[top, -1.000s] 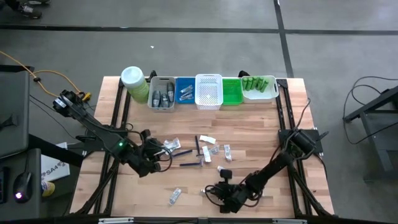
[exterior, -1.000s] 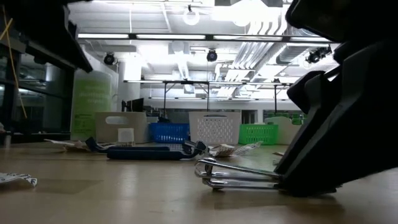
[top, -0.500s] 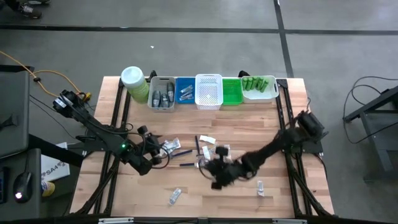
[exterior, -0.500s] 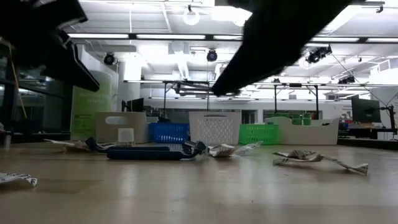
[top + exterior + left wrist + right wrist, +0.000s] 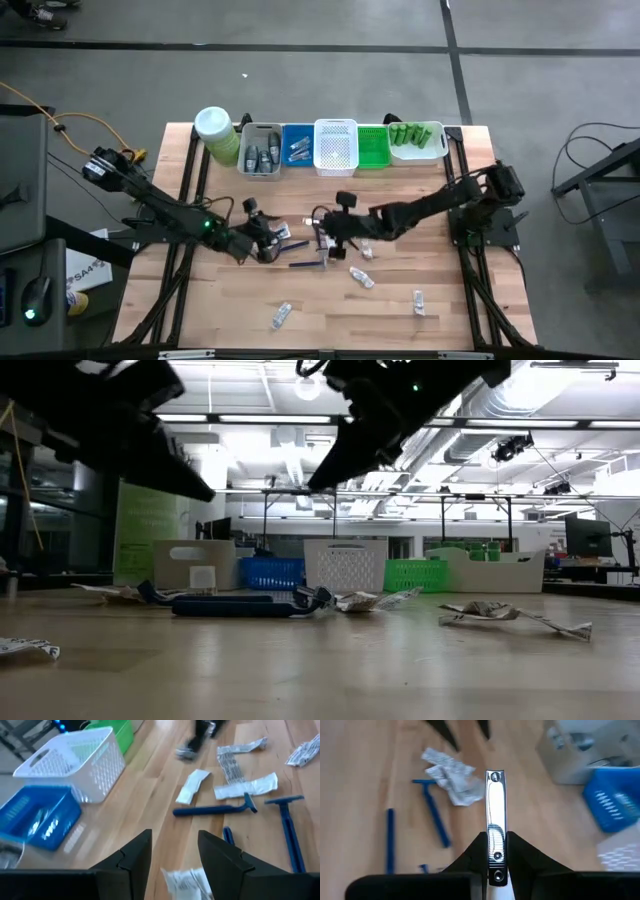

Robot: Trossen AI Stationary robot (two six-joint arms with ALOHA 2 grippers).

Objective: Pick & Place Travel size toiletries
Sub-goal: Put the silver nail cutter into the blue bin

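Your right pincer (image 5: 495, 851), at the frame's centre in the high view, holds a metal nail clipper (image 5: 495, 820) lifted for carrying to the bins (image 5: 336, 146), while the left pincer (image 5: 172, 851) waits half-wide above a sachet (image 5: 187, 881) on the surface (image 5: 450, 290).

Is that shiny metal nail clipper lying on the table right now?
No, the right gripper is shut on the nail clipper, holding it up above the wooden table.
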